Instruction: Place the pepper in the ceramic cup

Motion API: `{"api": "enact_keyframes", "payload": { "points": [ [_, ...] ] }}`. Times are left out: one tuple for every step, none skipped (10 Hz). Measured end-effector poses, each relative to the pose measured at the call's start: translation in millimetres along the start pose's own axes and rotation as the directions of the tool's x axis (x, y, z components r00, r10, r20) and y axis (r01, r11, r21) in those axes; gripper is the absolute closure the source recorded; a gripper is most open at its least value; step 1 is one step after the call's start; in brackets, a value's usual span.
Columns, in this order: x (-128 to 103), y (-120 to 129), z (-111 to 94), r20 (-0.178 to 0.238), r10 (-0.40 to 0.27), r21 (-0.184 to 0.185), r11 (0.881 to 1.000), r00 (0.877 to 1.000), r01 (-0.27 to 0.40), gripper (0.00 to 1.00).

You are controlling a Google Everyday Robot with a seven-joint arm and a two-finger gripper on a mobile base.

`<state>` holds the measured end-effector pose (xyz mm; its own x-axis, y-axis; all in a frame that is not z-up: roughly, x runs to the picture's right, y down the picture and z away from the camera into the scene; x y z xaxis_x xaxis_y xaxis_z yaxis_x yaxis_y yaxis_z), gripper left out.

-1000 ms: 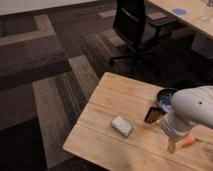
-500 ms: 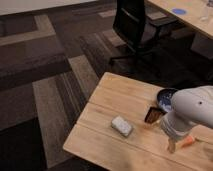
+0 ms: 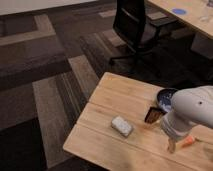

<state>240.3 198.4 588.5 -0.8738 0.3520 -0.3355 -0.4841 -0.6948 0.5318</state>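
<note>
The pepper (image 3: 188, 142) is a slim orange piece lying on the wooden table (image 3: 115, 100) at the right, just right of my gripper. My gripper (image 3: 171, 145) hangs below the large white arm (image 3: 192, 110) and is well above the table. The ceramic cup (image 3: 164, 98) is a dark blue round bowl on the table behind the arm, which hides much of it.
A small dark brown box (image 3: 152, 116) stands between the cup and the arm. A whitish rectangular block (image 3: 122, 126) lies on the table's left part. A black office chair (image 3: 135, 25) stands behind the table, and another desk (image 3: 190, 15) is at the top right.
</note>
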Motion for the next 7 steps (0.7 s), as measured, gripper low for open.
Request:
{"api": "enact_keyframes", "payload": {
  "points": [
    [-2, 2, 0, -0.001, 0.005, -0.003, 1.000, 1.000, -0.005, 0.35],
    [-7, 6, -1, -0.003, 0.014, -0.011, 1.000, 1.000, -0.014, 0.35],
    [-12, 8, -1, -0.004, 0.017, -0.017, 1.000, 1.000, -0.017, 0.35],
    [-24, 12, -1, -0.009, 0.026, -0.020, 0.999, 1.000, -0.026, 0.35],
    [-42, 12, 5, -0.013, 0.041, -0.017, 0.999, 0.999, -0.041, 0.35],
    [-56, 8, 11, -0.011, 0.057, -0.011, 0.998, 0.998, -0.057, 0.35],
    [-76, 2, 18, -0.001, 0.088, -0.005, 0.996, 0.996, -0.088, 0.35]
  ]
}}
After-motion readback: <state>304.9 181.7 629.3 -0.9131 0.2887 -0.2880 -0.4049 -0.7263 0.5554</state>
